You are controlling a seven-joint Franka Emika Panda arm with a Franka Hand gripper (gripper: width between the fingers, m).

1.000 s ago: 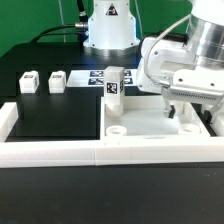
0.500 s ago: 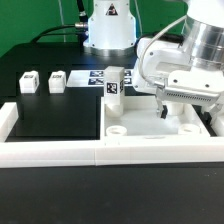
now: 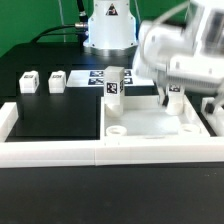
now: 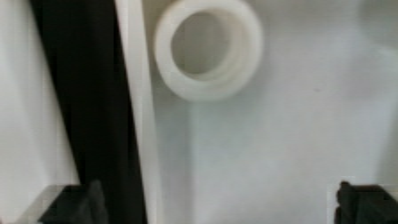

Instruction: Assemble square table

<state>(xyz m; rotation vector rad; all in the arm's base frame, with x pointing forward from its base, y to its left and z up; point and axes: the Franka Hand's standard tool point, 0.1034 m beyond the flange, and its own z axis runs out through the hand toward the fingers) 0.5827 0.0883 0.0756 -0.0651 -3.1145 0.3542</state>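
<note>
Exterior view, from its left: a leg block (image 3: 30, 82) and a second leg block (image 3: 57, 80) stand near the black table's (image 3: 55, 120) far edge. A third leg block (image 3: 113, 84) stands at the square tabletop's (image 3: 150, 122) far corner. Over the tabletop's right side hangs the blurred gripper (image 4: 222, 205), fingers (image 4: 80, 205) spread wide and holding nothing, above a round socket (image 4: 214, 50).

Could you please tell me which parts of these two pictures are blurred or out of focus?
Exterior view: the arm is smeared with blur, while the leftmost leg block is crisp. Wrist view: the round socket looks soft-edged, slightly out of focus.
</note>
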